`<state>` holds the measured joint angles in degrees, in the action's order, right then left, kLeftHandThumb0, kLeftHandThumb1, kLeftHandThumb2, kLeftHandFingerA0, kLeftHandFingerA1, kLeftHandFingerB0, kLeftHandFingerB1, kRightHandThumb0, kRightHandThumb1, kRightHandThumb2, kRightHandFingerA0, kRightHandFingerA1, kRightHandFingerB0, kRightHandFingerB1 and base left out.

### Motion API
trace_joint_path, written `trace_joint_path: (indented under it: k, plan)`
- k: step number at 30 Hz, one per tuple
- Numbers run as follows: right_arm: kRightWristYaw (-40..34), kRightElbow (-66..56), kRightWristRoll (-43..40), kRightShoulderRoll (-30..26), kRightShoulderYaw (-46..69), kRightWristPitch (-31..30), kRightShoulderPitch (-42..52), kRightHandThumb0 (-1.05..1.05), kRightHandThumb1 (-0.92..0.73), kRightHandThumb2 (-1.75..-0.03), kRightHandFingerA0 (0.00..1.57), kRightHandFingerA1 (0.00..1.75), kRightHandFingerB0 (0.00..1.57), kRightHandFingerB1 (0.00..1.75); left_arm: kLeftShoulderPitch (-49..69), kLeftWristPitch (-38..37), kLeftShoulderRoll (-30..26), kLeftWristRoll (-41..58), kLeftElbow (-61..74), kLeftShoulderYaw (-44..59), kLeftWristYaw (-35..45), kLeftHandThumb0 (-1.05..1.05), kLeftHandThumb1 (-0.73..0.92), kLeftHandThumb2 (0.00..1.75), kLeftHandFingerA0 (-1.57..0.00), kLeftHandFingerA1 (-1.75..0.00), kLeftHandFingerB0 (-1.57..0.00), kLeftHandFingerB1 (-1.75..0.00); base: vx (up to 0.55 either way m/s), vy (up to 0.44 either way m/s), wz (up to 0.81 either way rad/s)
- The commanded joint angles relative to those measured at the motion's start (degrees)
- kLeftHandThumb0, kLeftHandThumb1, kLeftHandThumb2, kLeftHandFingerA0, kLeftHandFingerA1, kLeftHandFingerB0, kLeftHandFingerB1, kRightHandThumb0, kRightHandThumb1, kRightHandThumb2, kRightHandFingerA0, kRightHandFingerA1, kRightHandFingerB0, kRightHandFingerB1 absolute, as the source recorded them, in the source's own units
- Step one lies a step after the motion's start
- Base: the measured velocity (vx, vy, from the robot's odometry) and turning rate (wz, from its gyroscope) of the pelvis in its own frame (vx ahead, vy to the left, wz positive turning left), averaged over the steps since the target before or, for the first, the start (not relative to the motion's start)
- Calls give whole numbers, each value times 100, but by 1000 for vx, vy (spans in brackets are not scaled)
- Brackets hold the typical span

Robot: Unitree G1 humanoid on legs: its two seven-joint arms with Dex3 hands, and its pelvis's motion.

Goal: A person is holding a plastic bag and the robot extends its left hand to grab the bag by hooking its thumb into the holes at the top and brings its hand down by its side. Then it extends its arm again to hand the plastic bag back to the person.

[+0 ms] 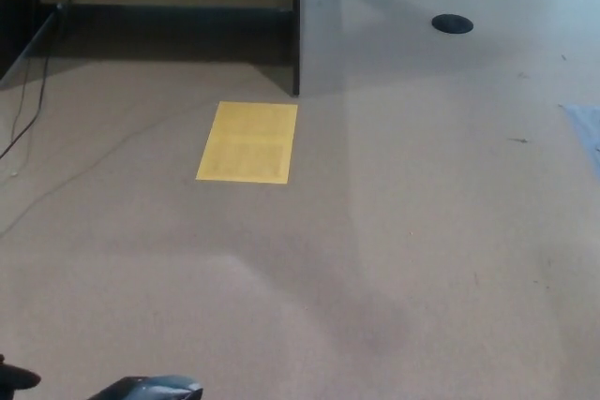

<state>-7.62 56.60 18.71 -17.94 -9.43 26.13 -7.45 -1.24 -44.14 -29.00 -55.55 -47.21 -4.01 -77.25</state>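
Carpet [422,231] fills nearly the whole head view. Only a black tip of the left hand [17,379] shows at the bottom left edge, cut off by the frame, so whether its fingers are apart or closed cannot be told. Just beside it, a dark glossy sliver of the plastic bag [150,389] pokes up from the bottom edge; contact between them is hidden. A yellow sheet [247,141] lies flat on the floor, well apart from both.
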Motion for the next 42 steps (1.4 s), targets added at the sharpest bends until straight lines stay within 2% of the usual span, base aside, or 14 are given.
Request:
trace_joint_path:
  k: [1,2,4,10,13,16,20,25,26,34,35,38,41,42]
  plan:
    - [16,4,-2,-47,15,-93,-44,-31,-68,-60,76,49,70,45,-89,178,-227,51,229,-126,-488,-14,74,77,-84,-162,-83,-93,0,0,0]
    - [16,-12,-2,-48,17,-111,-44,-31,-67,-60,76,49,70,45,-69,123,-262,114,436,-96,-422,-18,68,81,-98,-160,-85,-95,0,0,0]
    - [-1,-5,-5,-46,22,-92,-44,-31,-67,-60,76,49,70,45,-17,72,-317,229,846,-15,-284,-14,73,81,-84,-164,-82,-94,0,0,0]
    - [14,25,9,-35,-1,-75,-67,-32,-68,-60,75,49,70,45,-259,131,-471,502,1579,297,80,-13,79,70,-86,-166,-82,-95,0,0,0]
    - [-6,-10,23,-45,-7,-80,-47,-31,-67,-60,76,50,71,46,-558,353,-567,865,2132,598,757,-13,72,80,-89,-163,-83,-85,0,0,0]
    - [17,-19,-6,-41,9,-104,-68,-31,-67,-60,75,49,71,45,-1008,762,-523,1267,2807,872,1539,-10,69,78,-95,-155,-86,-90,0,0,0]
    - [1,7,-1,-40,3,-24,-95,-31,-67,-60,77,50,71,46,-1677,1356,-406,1503,3581,933,2471,-13,76,69,-88,-166,-82,-95,0,0,0]
    - [43,-7,-18,-67,11,-39,-106,-30,-67,-60,78,51,71,47,-2690,2152,-168,1318,4501,690,3581,-14,69,77,-92,-160,-90,-96,0,0,0]
    - [38,-5,-12,-72,8,-35,-111,-30,-67,-60,78,51,72,47,-2836,2165,-136,1270,4504,647,3633,-21,73,67,-90,-161,-92,-100,0,0,0]
    - [-30,18,22,-57,-18,-50,-98,-30,-67,-60,77,50,72,46,-4773,2401,624,977,4111,-30,4266,-17,72,72,-89,-167,-80,-103,0,0,0]
    - [3,-2,13,-61,-17,-81,-93,-33,-66,-60,75,49,70,45,-5273,2411,802,860,3904,-198,4348,-13,68,65,-99,-168,-83,-110,0,0,0]
    - [35,19,-65,-62,45,-53,-150,-30,-66,-60,79,53,71,47,-5890,2425,1029,738,3417,-379,4348,-14,72,71,-88,-167,-76,-106,0,0,0]
    - [-11,73,-48,-91,58,-48,-270,-30,-66,-60,83,55,72,47,-6571,2436,1263,676,2752,-541,4288,-11,64,75,-106,-159,-88,-100,0,0,0]
    - [-2,88,-75,-113,85,-5,-295,-30,-66,-60,84,59,73,48,-6818,2506,1364,624,2516,-600,4265,-12,72,69,-94,-163,-80,-105,0,0,0]
